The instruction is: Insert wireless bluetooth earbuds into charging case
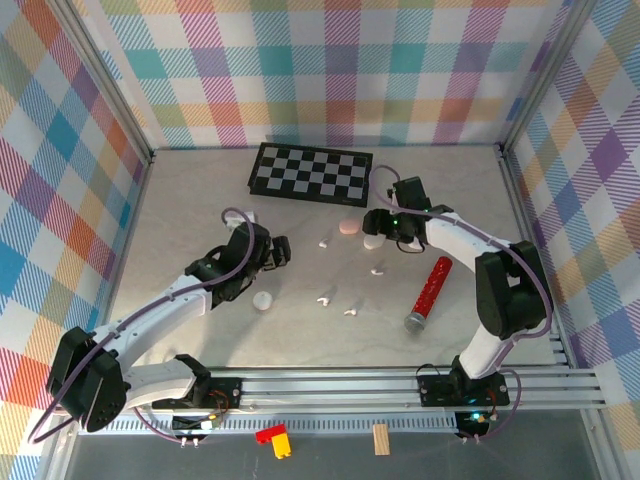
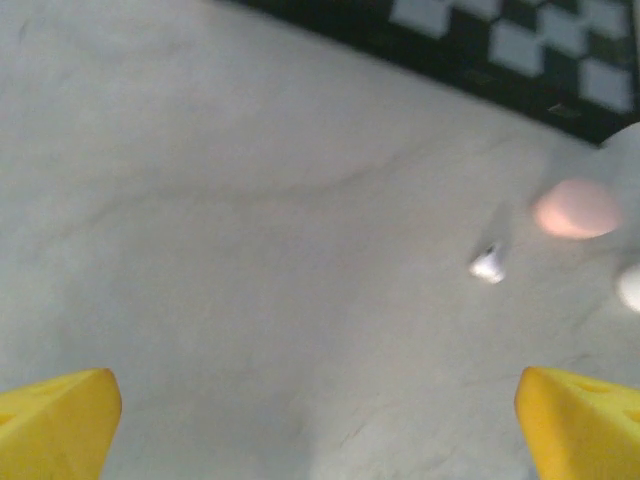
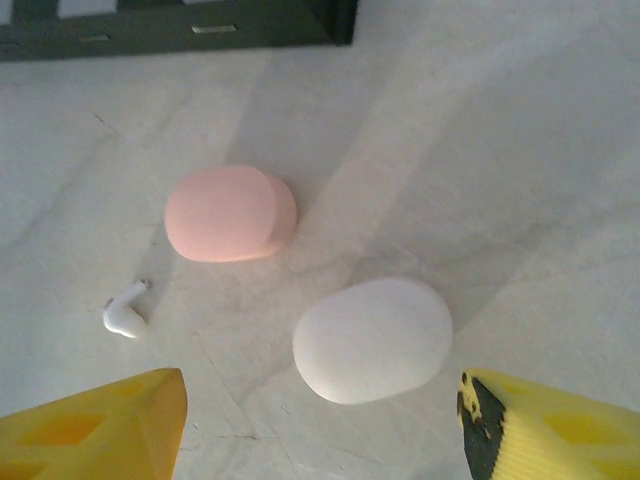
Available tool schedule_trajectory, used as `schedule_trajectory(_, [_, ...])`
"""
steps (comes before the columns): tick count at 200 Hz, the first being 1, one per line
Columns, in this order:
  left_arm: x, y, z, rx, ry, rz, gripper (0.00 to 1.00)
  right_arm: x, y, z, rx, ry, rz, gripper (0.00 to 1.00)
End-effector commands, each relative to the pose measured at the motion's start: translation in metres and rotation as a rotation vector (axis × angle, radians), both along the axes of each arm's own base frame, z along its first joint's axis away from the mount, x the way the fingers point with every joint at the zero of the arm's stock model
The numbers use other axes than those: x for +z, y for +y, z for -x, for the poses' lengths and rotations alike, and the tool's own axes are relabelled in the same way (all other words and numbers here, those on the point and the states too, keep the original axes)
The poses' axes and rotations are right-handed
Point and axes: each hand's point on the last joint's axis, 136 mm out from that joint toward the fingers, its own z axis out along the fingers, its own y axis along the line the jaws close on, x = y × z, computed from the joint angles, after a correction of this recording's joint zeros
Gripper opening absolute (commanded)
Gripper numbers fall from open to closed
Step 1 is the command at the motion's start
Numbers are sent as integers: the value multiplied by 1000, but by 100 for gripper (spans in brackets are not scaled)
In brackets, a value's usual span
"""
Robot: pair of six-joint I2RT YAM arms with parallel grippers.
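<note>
From the top camera I count 4 small white earbuds [image 1: 350, 311] lying loose on the bench [image 1: 190, 200], none of them in a case. The farthest earbud [image 1: 324, 243] lies just left of the pink case [image 1: 347, 227]. Another is right of centre, and 2 lie close together on the near side. The white case [image 1: 372, 241] sits just right of and slightly nearer than the pink case, apart from it, and both look closed. A third, round case [image 1: 263, 301] rests on the near side of the left tool [image 1: 280, 250]. On my left wrist camera, the left tool [image 2: 320, 425] is spread wide with nothing between its yellow fingertips [image 2: 60, 420]. The farthest earbud [image 2: 487, 265] and pink case [image 2: 577, 208] show blurred ahead to the right. The right tool [image 1: 376, 226] hovers beside the 2 far cases. On its wrist camera the right tool [image 3: 320, 430] is only partly open and holds nothing. The white case [image 3: 373, 340] is just ahead of the gap, the pink case [image 3: 230, 213] is beyond it, and the farthest earbud [image 3: 125, 315] is off to the left. A checkerboard [image 1: 310, 173] lies at the far side, and a red glitter tube [image 1: 430, 290] lies slanted at the right.
</note>
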Motion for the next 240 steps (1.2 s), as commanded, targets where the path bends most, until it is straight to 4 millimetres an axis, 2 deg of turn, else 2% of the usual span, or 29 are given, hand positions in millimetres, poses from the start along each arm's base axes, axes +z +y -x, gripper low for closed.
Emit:
schedule_trajectory(1, [-24,31,43,229,196,-13,100,12,5,-1,-5,-32,-24,72])
schedule_trajectory(37, [-47,24,66,328,350,59,97,17,8,-3,4,-43,-29,72])
schedule_trajectory(78, [-72,13,62,287,437,-3,99,17,8,-3,4,-49,-31,72])
schedule_trajectory(114, [-98,-7,60,255,506,36,98,15,8,0,13,-40,-24,72])
schedule_trajectory(176, [-122,-7,59,290,541,21,83,10,10,3,22,-29,-28,72])
schedule_trajectory(240, [-143,3,65,349,563,-9,73,7,9,4,21,-22,-23,72])
